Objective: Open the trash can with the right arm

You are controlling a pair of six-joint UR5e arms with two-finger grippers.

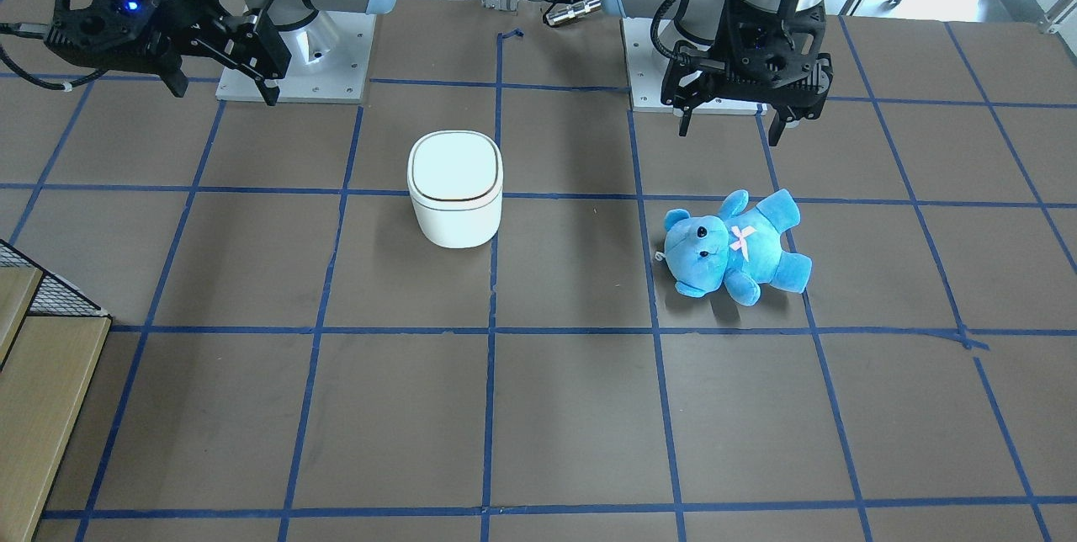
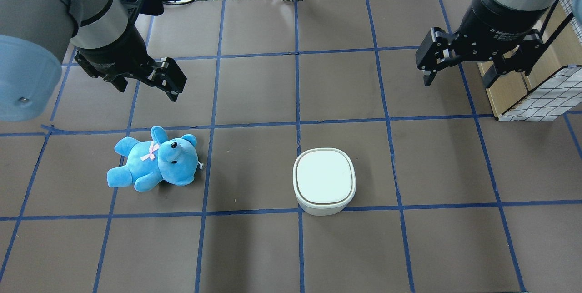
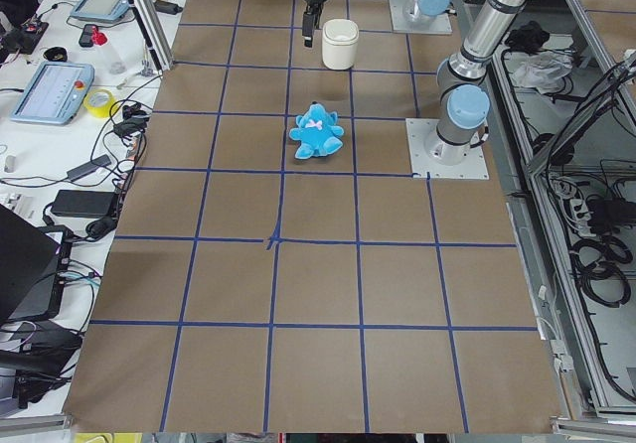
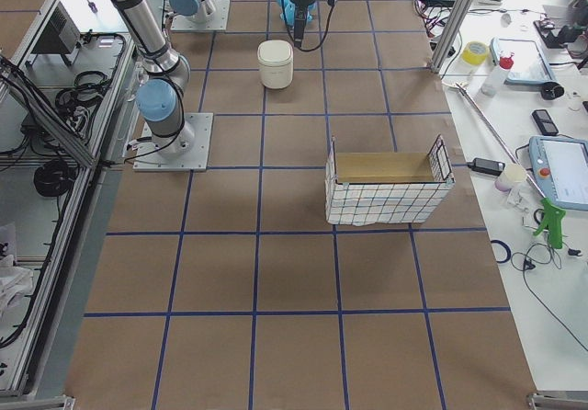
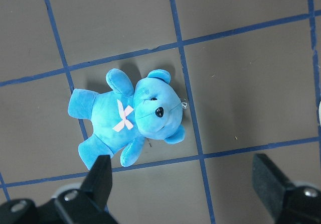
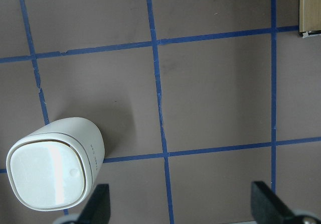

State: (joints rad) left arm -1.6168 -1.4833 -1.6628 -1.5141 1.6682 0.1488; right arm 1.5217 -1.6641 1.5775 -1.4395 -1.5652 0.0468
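Note:
The white trash can (image 2: pixel 323 181) stands upright on the brown table with its lid shut; it also shows in the front view (image 1: pixel 454 188) and at the lower left of the right wrist view (image 6: pixel 52 171). My right gripper (image 2: pixel 458 79), with a blue light on its mount, hangs open and empty above the table, well apart from the can, to its right and farther back. In the front view the right gripper (image 1: pixel 223 87) is at the upper left. My left gripper (image 2: pixel 148 90) is open and empty above a blue teddy bear (image 2: pixel 154 161).
The teddy bear (image 5: pixel 130 118) lies on its back left of the can. A wire basket with a checked lining (image 2: pixel 536 97) stands at the table's right edge, near my right gripper. Cables and tools lie beyond the far edge.

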